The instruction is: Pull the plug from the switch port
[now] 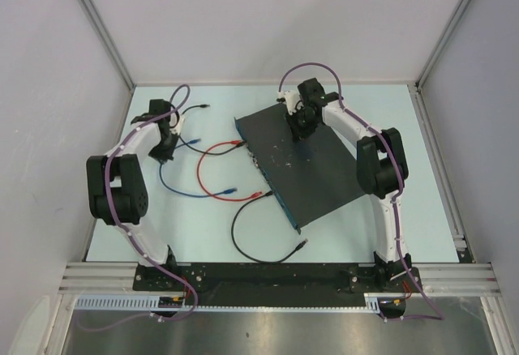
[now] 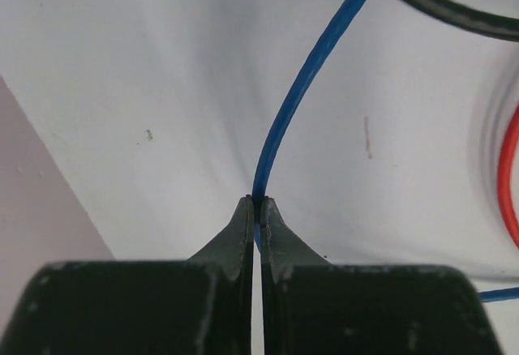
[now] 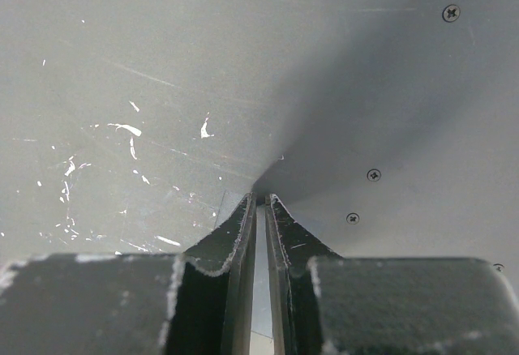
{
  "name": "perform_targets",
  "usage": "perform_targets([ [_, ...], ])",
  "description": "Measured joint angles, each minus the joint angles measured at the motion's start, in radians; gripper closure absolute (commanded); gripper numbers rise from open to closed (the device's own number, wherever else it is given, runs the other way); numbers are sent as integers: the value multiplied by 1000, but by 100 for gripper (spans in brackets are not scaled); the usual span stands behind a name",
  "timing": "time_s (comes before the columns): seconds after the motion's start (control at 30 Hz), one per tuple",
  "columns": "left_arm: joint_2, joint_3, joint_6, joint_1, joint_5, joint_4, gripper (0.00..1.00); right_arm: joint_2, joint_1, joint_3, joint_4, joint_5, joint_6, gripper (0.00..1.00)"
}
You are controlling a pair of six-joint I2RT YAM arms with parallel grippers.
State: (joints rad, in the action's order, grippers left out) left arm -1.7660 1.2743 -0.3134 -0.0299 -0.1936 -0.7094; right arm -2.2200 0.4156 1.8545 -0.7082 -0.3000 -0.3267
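On the right half of the table, the switch [image 1: 324, 177] is pressed from above by the right gripper [image 1: 302, 133], its jaws almost together on nothing.
Its long axis runs far-left to near-right, with the ports facing left toward the nearer left gripper [image 2: 258, 203], which is pinched on the blue cable [image 2: 285, 110]. Counted: one switch, one blue cable, one red cable [image 1: 200, 164], two black cables [image 1: 234, 229].

The switch [image 1: 312, 164] is black with pale specks, plus a blue cable [image 2: 292, 96], red cable [image 2: 508, 177] and black cable [image 2: 438, 2].
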Motion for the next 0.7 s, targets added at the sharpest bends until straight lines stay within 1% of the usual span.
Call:
perform_targets([
  [0.13, -19, 0, -3, -23, -36, 8, 100, 0, 0, 0, 0, 0, 0, 85],
  [0.43, -20, -16, 7, -26, -133, 47, 100, 0, 0, 0, 0, 1, 0, 85],
  [0.7, -9, -30, 36, -23, -155, 48, 100, 0, 2, 1, -1, 5, -2, 85],
])
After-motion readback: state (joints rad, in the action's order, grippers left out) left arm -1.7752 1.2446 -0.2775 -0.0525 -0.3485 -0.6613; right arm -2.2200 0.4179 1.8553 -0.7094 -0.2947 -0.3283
